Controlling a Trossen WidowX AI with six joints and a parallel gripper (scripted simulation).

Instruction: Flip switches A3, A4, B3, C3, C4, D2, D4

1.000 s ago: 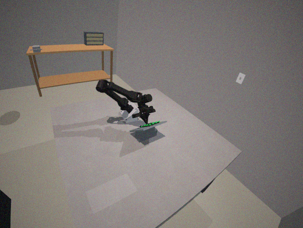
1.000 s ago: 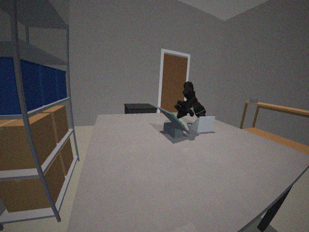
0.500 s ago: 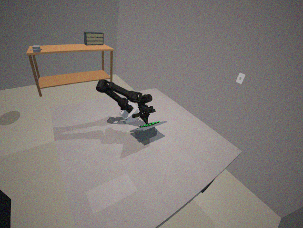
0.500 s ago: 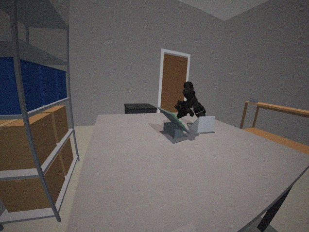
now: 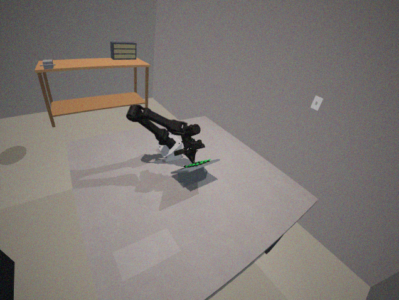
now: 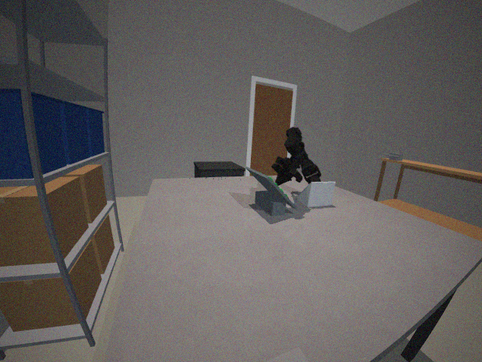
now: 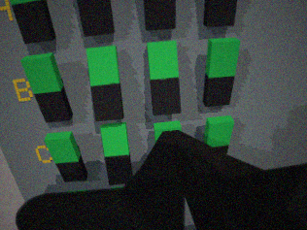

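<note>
Gripper (image 5: 194,162) (image 6: 277,183) (image 7: 170,139): fingers together, empty, over C3; switch panel (image 5: 214,160) (image 6: 255,174) (image 7: 272,120): tilted, beneath; advised: press C3's raised end squarely, sparing C2 at nine o'clock, C4 at three

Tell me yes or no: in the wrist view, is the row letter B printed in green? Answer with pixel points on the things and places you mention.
No, the letter B (image 7: 22,90) is yellow; the green is on the switches beside it.
</note>
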